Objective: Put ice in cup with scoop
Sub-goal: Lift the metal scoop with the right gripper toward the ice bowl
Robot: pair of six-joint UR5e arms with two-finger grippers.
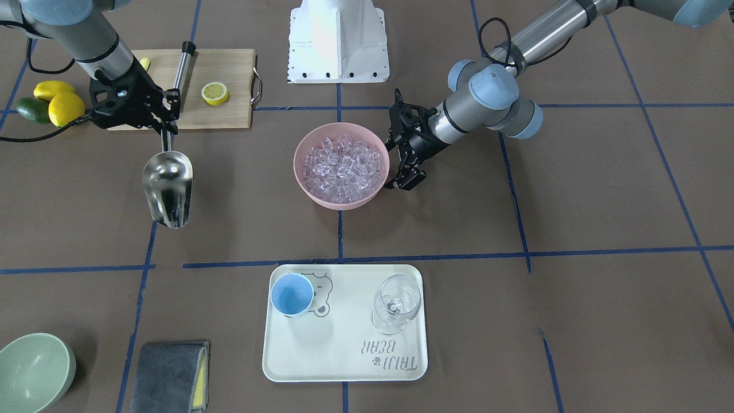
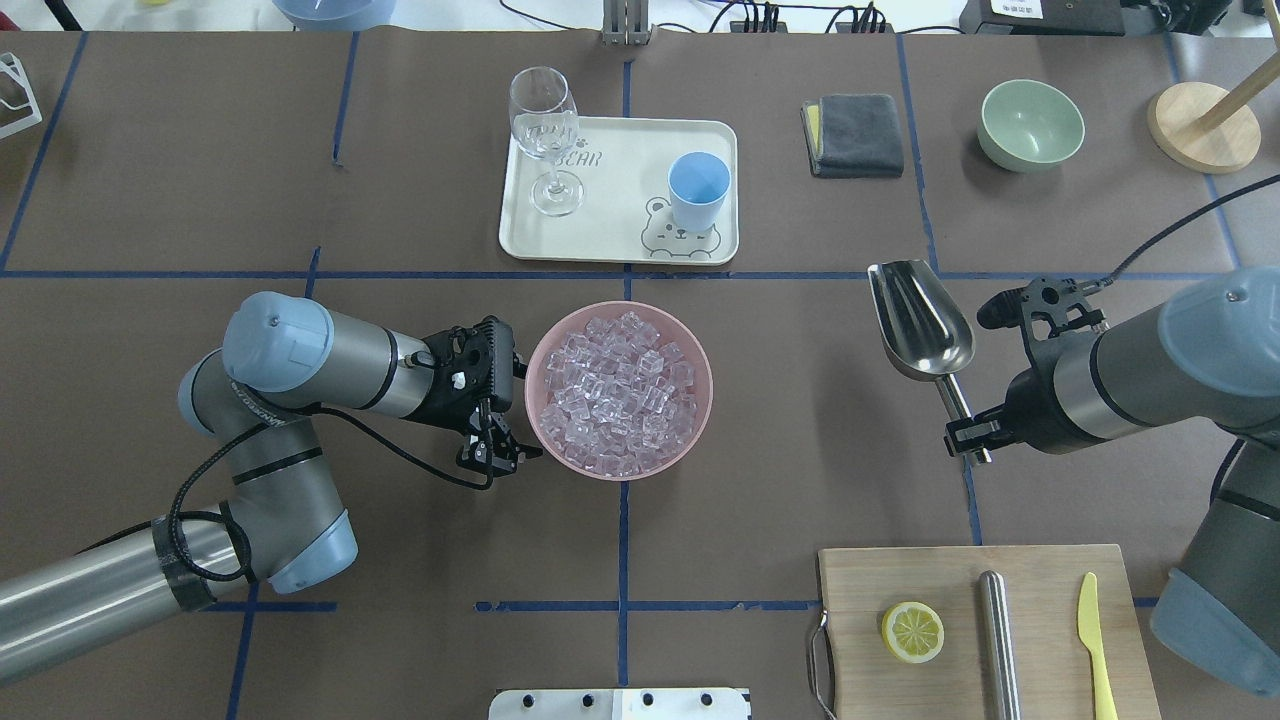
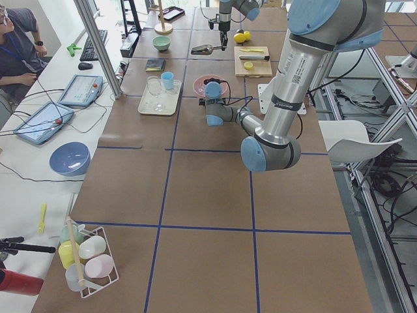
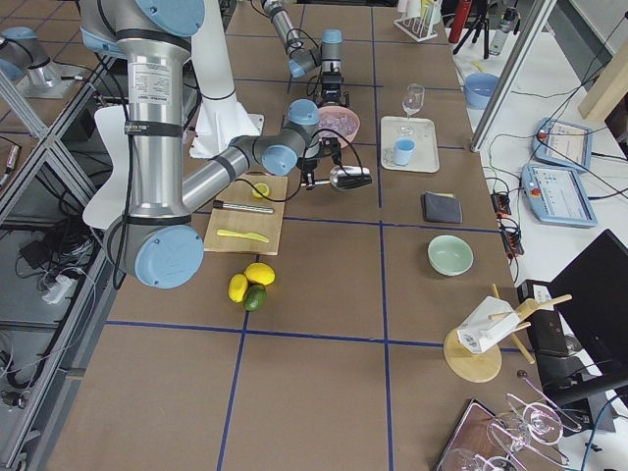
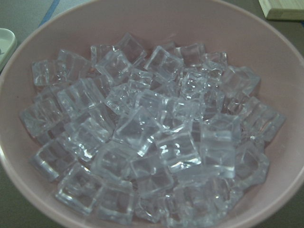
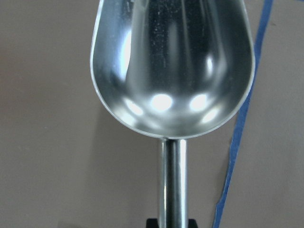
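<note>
Well right of the pink bowl, the right gripper clamps the scoop by its handle, empty trough pointing away from the robot. Leftward lies the ice. The nearer left gripper sits beside the rim, and its jaws are wide open. Beyond, the cup stands on the tray.

With the overhead view as the dial, a pink bowl sits mid-desk. At its twelve o'clock lies a cream tray printed with a bear, a clear wine glass upright at the tray's nine. A folded grey cloth lies at about one o'clock and a pale green bowl at two, with a round wooden stand beyond it. At four o'clock, a wooden cutting board carries three things from nine to three: a lemon half, a steel cylinder and a yellow knife. In the front-facing view, two lemons and an avocado lie at the board's nine.
</note>
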